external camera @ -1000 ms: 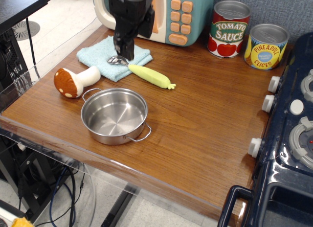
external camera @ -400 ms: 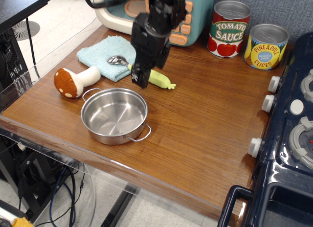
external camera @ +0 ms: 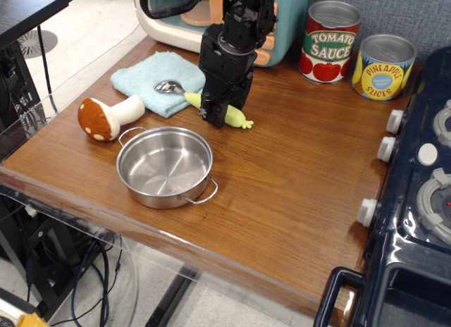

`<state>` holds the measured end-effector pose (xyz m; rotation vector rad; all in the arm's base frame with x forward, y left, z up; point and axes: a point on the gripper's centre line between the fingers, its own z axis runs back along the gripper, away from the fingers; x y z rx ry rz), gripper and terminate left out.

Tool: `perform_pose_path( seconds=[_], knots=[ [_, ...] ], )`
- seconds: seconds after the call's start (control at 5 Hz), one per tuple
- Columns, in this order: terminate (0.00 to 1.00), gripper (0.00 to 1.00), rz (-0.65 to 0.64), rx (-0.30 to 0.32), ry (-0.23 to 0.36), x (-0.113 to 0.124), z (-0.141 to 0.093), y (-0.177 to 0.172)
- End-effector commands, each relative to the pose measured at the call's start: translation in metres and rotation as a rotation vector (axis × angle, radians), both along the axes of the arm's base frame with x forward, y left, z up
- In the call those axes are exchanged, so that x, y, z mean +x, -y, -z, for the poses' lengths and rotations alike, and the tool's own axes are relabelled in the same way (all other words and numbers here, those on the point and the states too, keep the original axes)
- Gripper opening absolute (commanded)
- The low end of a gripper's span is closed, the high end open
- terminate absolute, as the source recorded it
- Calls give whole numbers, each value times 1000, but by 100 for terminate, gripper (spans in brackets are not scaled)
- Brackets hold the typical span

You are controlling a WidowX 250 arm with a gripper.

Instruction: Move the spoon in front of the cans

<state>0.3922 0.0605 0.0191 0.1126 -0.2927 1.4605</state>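
Observation:
The spoon [external camera: 237,118] lies at the back left of the wooden counter. Its shiny bowl [external camera: 168,87] rests on a light blue cloth [external camera: 151,72], and its lime handle points right and forward onto the wood. My gripper [external camera: 217,117] is low over the middle of the handle, with its black fingers on either side of it and hiding that part. The jaws look open, and the spoon still lies flat. The tomato sauce can [external camera: 331,41] and the pineapple slices can [external camera: 382,67] stand at the back right, well apart from the spoon.
A steel pot [external camera: 165,165] sits just in front of the spoon. A brown-capped toy mushroom [external camera: 108,115] lies to its left. A toy microwave [external camera: 262,24] stands behind the gripper. A dark blue toy stove [external camera: 423,172] lines the right edge.
My gripper has moved from above the spoon's bowl on the cloth rightward along the spoon and come down over the handle. The spoon has not moved.

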Motion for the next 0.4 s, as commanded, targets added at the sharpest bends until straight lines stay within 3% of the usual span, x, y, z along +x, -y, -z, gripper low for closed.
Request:
perform_pose_path(
  seconds=[0.0, 0.2],
  knots=[
    [0, 0, 32, -28, 23, 6, -24, -5],
    [0, 0, 29, -29, 54, 8, -38, -5]
  ],
)
